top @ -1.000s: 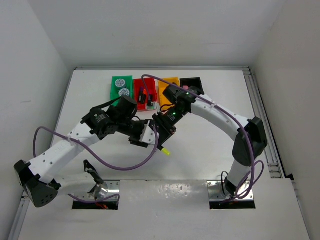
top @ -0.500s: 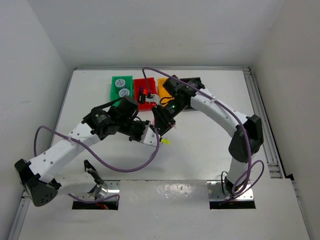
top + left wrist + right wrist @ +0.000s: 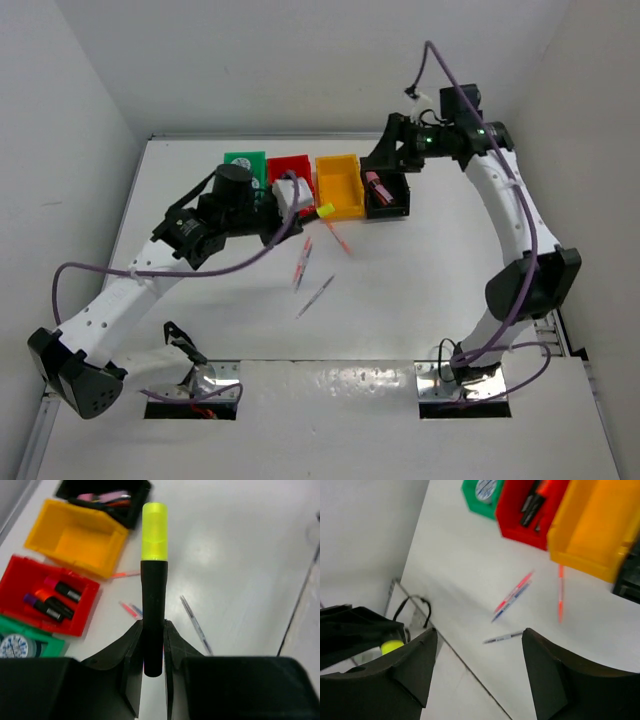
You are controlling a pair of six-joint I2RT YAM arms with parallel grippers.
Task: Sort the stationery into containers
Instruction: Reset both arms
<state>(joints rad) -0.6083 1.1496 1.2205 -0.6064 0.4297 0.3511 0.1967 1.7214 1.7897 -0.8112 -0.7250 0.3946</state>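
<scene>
**Arms Separated; Yellow-Capped Highlighter Brought to the Bin Row**

Over the last second, we saw both arms leave their close pairing above the middle of the table (image 3: 420, 290). The right arm (image 3: 510, 215) swung up to the far right. The right gripper (image 3: 480, 670) hung above the black bin (image 3: 400, 212), fingers spread wide with nothing between them.

The left arm (image 3: 130, 285) moved to the bin row. The left gripper (image 3: 152, 640) was clamped on the black barrel of the highlighter (image 3: 153, 580), yellow cap pointing outward. It held the highlighter in the air by the near edges of the red bin (image 3: 290, 160) and the yellow bin (image 3: 338, 185).

Three other highlighters (image 3: 55, 597) lay in the red bin, so we judged it the destination and release the next step. The green bin (image 3: 245, 156) held two rolls (image 3: 15, 645).

With the arms clear, several pens (image 3: 303, 262) lay exposed on the table just in front of the bins. We judged them still unsorted.
</scene>
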